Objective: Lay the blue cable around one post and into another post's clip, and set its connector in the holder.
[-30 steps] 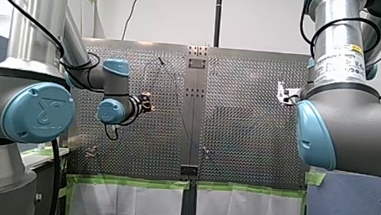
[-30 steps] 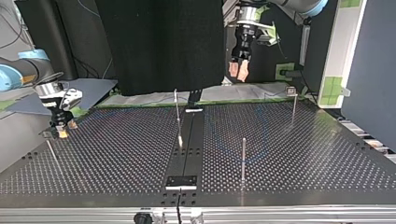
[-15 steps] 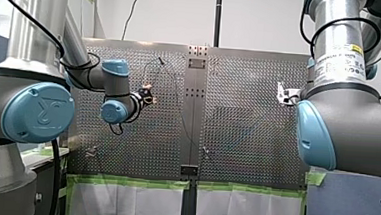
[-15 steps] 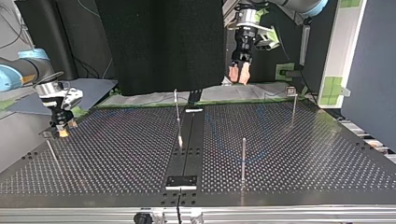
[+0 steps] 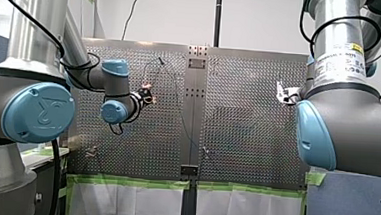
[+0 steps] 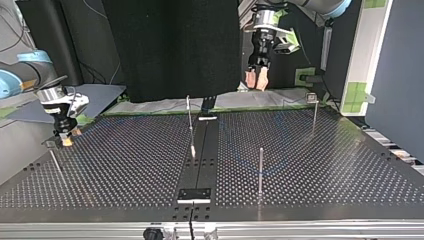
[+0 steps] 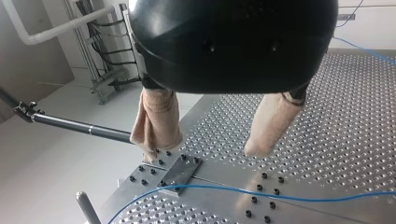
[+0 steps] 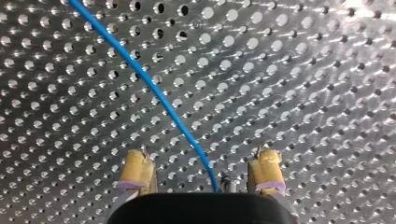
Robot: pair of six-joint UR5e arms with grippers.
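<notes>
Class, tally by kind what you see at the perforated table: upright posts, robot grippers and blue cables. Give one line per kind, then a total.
Posts: 4
Grippers: 2, my left gripper and my right gripper
Blue cable: 1
Total: 7

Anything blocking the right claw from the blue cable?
Nothing visible. In the right wrist view the blue cable runs over the bare perforated table and straight into the gap of my open right claw.
</notes>
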